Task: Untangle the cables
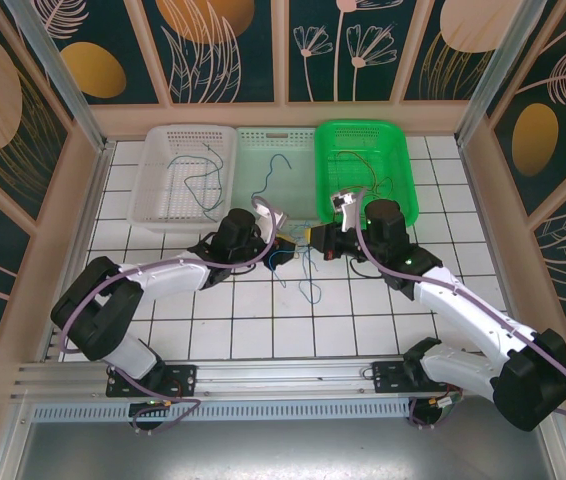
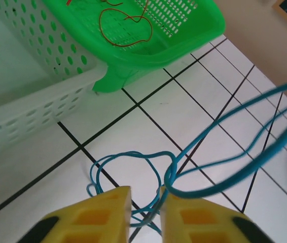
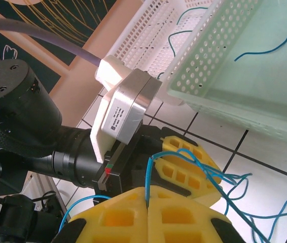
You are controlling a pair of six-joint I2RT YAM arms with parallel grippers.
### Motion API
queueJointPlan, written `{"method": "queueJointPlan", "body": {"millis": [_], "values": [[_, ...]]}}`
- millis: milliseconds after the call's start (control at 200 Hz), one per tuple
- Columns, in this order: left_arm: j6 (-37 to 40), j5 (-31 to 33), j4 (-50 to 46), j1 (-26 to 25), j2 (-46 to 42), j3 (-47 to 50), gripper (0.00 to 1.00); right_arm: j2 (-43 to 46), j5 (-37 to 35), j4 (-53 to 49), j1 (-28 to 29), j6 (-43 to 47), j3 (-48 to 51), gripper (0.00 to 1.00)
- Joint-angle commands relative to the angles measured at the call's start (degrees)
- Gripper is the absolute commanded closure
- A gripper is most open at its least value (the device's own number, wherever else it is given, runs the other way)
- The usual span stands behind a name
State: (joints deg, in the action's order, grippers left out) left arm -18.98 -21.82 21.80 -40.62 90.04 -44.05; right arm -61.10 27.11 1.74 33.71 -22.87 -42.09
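A tangle of thin blue cables lies on the white tiles between my two grippers. My left gripper hangs just above it. In the left wrist view its yellow fingers stand a narrow gap apart, and strands of the blue cables run through that gap. My right gripper faces it at close range. In the right wrist view the right gripper is shut on one blue cable, which rises from the closed pads and runs over the left gripper.
Three baskets stand in a row at the back. A white basket holds a teal cable, a pale basket a blue cable, and a green basket red cables. Wooden walls border the tiles.
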Motion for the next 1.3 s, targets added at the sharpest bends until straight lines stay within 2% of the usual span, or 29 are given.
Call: {"method": "queueJointPlan", "body": {"millis": [0, 80, 225, 245, 515, 691, 811, 991, 1121, 1226, 1291], "values": [[0.0, 1.2, 1.0, -0.1, 0.5, -1.3, 0.89, 1.4, 0.7, 1.0, -0.5, 0.1, 0.4, 1.0], [0.6, 1.9, 0.0, -0.1, -0.3, -0.9, 0.95, 1.5, -1.3, -1.9, -0.9, 1.2, -0.3, 1.0], [2.1, 4.3, -2.6, -0.1, -3.6, 1.2, 1.0, 2.4, -4.6, -8.6, -2.1, 2.7, -0.9, 1.0], [2.4, 4.8, -3.1, -0.1, -4.1, 1.6, 1.0, 2.8, -5.0, -9.2, -3.9, 2.7, -0.7, 1.0], [4.7, 9.4, -10.2, -0.1, -10.9, 6.2, 1.0, 8.6, -6.7, -12.8, -9.2, 1.2, 2.8, 1.0], [6.2, 7.8, -11.8, -0.1, -14.5, 7.7, 1.0, 8.4, -5.5, -13.8, -10.2, 1.3, 4.1, 1.0], [7.1, 10.5, -14.7, -0.1, -15.1, 6.9, 1.0, 8.2, -6.0, -15.4, -10.1, 1.9, 4.6, 1.0], [6.8, 22.5, -20.1, -0.1, -18.2, 7.9, 1.0, 12.9, -11.5, -18.8, -13.2, 2.0, 5.3, 1.0], [4.2, 35.7, -24.0, 0.0, -20.7, 8.5, 1.0, 16.0, -15.2, -21.3, -17.6, 2.2, 4.2, 1.0], [3.5, 39.6, -25.1, 0.2, -22.9, 8.9, 1.0, 16.0, -16.7, -23.8, -20.0, 4.0, 1.9, 1.0], [3.5, 40.4, -24.8, 0.3, -24.4, 9.2, 1.0, 15.7, -15.1, -24.1, -20.4, 5.2, 0.5, 1.0]]}}
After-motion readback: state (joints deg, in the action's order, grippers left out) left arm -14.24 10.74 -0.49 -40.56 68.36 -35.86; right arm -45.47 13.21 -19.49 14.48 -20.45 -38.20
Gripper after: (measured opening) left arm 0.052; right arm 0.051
